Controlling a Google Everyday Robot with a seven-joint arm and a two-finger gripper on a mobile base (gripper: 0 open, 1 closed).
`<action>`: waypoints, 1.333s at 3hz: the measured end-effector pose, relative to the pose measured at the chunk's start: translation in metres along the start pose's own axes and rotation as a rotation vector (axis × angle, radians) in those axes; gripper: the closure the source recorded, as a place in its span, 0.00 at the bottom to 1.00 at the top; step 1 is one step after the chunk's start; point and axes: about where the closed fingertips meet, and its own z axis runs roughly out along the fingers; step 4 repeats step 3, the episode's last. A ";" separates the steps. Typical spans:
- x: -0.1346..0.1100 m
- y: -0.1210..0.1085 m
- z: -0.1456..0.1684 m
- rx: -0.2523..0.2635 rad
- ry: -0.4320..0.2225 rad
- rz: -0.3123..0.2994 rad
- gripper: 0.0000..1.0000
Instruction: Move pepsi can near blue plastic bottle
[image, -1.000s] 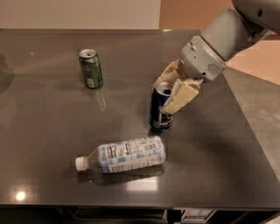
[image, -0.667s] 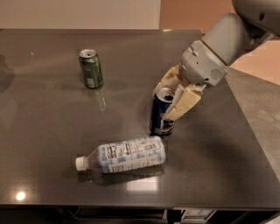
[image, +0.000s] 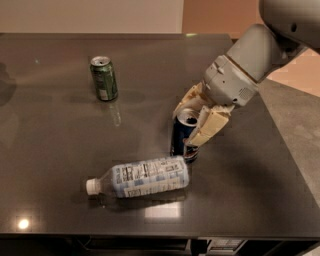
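Note:
The pepsi can is a dark navy can with a silver top. It stands upright on the dark table, just behind the right end of the blue plastic bottle. The bottle lies on its side with its white cap pointing left. My gripper comes in from the upper right, and its cream fingers sit on either side of the can's top, opening.
A green can stands upright at the back left of the table. The table's right edge runs close beside my arm, with grey floor beyond. The front edge is just below the bottle.
My gripper has carried the pepsi can a little forward and down toward the bottle; the can now stands right beside the bottle's right end. The bottle and green can have not moved.

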 end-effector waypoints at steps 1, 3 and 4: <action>0.004 0.001 0.005 -0.009 0.005 -0.001 0.12; 0.002 -0.001 0.006 0.000 0.004 -0.003 0.00; 0.002 -0.001 0.006 0.000 0.004 -0.003 0.00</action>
